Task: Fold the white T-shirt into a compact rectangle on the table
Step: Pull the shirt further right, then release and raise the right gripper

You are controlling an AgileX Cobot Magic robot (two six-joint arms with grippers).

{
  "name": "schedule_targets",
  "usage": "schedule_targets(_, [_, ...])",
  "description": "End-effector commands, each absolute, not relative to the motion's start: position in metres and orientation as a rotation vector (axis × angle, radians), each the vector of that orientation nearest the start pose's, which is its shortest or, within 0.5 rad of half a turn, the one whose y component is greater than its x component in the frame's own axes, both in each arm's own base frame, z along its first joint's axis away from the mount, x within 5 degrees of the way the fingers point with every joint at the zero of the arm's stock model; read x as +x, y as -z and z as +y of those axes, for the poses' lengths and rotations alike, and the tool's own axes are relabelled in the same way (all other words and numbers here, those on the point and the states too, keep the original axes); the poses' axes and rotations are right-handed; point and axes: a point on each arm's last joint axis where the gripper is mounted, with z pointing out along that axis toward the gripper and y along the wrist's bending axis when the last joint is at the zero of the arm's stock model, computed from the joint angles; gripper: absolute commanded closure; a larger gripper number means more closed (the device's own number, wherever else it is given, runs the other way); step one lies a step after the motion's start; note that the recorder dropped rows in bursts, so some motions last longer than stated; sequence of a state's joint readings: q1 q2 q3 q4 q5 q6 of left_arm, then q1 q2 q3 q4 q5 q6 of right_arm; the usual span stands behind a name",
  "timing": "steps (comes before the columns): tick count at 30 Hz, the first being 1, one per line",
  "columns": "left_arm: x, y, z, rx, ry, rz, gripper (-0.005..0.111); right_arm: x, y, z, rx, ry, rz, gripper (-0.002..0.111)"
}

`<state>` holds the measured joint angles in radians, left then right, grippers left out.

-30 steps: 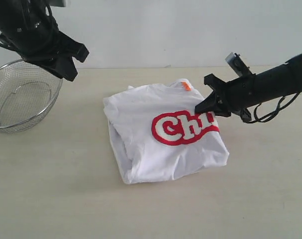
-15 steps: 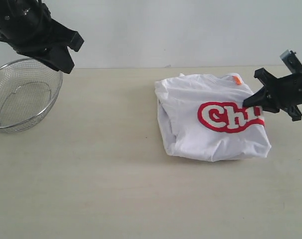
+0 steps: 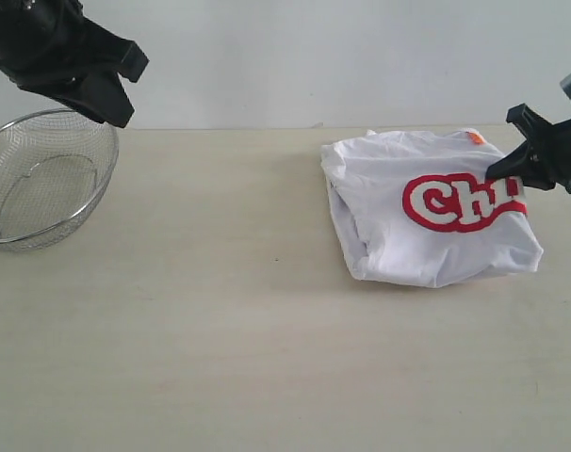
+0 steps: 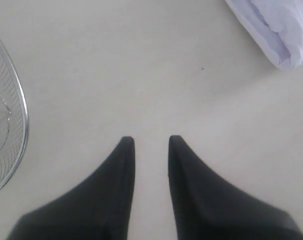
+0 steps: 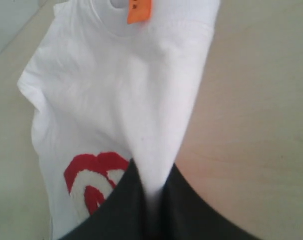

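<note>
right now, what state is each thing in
white cotton T-shirt with red lettering: loosely folded bundle lying on the pale beige table, one edge pinched
silver wire-mesh bowl: upright, nothing seen inside
black left pincer: open, holding nothing
black right pincer: shut on the shirt's edge
</note>
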<state>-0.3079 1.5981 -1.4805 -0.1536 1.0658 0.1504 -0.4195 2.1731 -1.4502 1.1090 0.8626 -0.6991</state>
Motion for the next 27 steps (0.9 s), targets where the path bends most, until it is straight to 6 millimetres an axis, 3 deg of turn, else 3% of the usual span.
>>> schedule_targets(1, [0.313, -0.346, -0.115, 0.565, 0.265, 2.593, 0.085, 0.423, -0.147, -0.133, 0.621, -0.857, 2.394, 0.108])
schedule_targets(11, [0.312, -0.346, -0.115, 0.566, 0.265, 2.595, 0.085, 0.415, -0.142, -0.147, 0.641, -0.783, 2.447, 0.108])
schedule_targets(23, [0.312, -0.346, -0.114, 0.569, 0.265, 2.604, 0.085, 0.416, -0.141, -0.15, 0.643, -0.738, 2.448, 0.108])
schedule_targets(27, [0.311, -0.346, -0.114, 0.572, 0.265, 2.611, 0.085, 0.41, -0.14, -0.164, 0.711, -0.711, 2.438, 0.108])
